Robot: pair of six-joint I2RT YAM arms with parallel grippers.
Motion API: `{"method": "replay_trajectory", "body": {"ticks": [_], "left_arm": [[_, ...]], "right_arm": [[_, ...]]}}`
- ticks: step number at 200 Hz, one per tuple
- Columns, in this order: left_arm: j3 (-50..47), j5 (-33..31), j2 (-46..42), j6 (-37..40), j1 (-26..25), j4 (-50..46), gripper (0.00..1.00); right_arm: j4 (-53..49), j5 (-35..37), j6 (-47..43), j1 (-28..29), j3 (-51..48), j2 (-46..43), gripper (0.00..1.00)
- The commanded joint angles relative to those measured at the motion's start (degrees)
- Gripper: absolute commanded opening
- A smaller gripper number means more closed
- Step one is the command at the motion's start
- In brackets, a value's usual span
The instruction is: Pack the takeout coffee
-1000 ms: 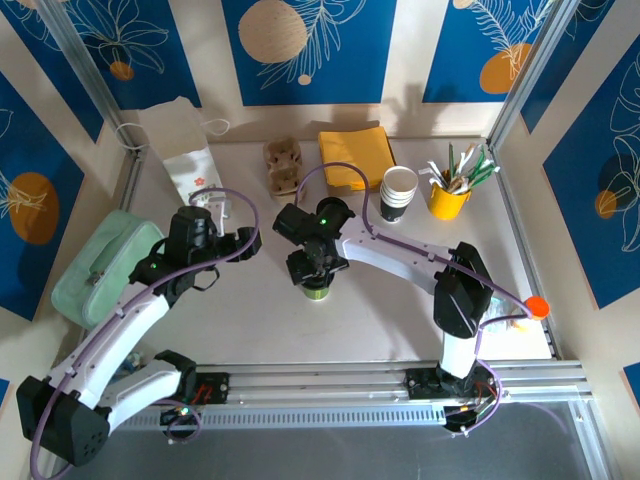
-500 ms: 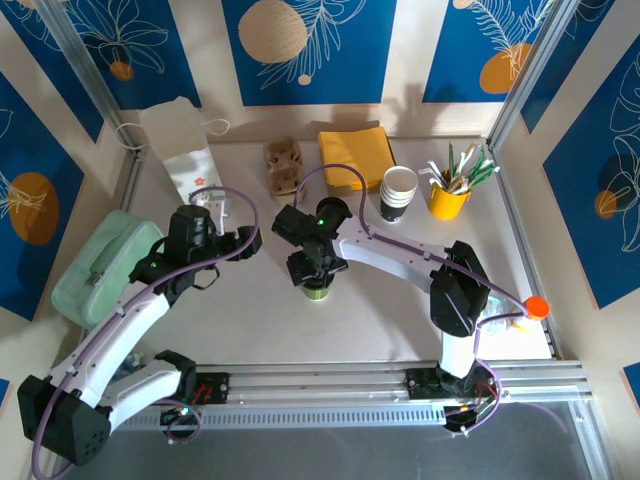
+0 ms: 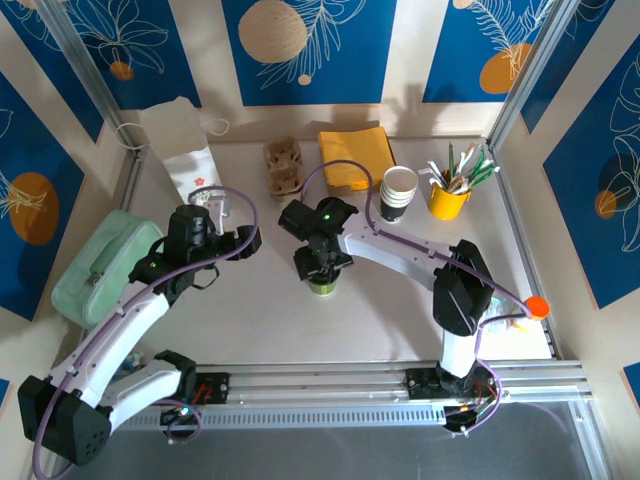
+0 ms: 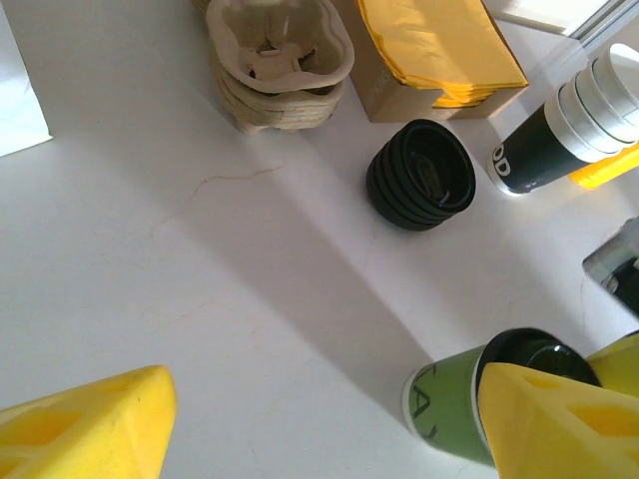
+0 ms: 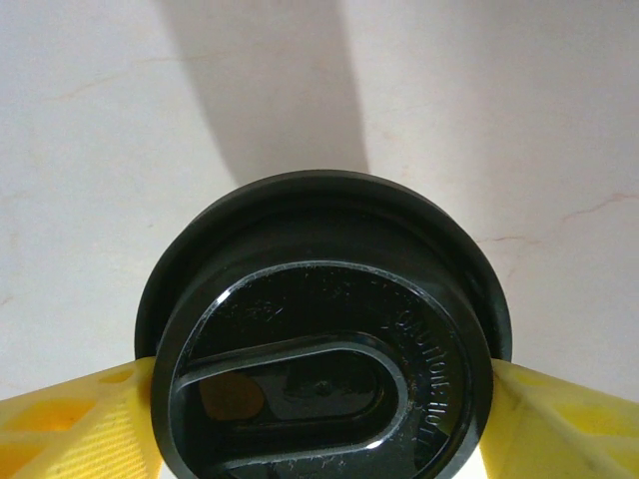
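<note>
1. Two arms reach over one pale table.
2. One left gripper sits left of centre in the overhead view. Its two yellow fingers are spread wide, with bare table and part of the green cup showing between them.
3. One right gripper is at the centre of the overhead view. It has one finger at each side of a single black lid and is not yet closed onto its rim. That lid sits on the one green cup.
4. One stack of takeout coffee cups stands upper right of centre, apart from both grippers. The cups have white rims and dark lower parts. I count three rims in the left wrist view, though there may be more.
5. One stack of spare lids lies just left of those cups, too tightly nested to count.
6. One stack of pulp carriers and one pile of yellow napkins run along the top.
7. In the overhead view, one white paper bag is at upper left and one mint pouch at far left. One yellow pot of stirrers stands right of the cups.
</note>
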Motion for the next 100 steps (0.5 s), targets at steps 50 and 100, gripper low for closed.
{"method": "replay_trajectory", "body": {"ticks": [50, 100], "left_arm": [[0.15, 1.4, -0.48, 0.35, 1.19, 0.18, 0.79], [0.0, 1.58, -0.5, 0.34, 1.35, 0.22, 0.79]], "right_arm": [[-0.8, 1.44, -3.87, -10.59, -6.65, -8.72, 0.74], [0.22, 1.34, -5.88, -20.86, -10.45, -12.55, 0.74]]}}
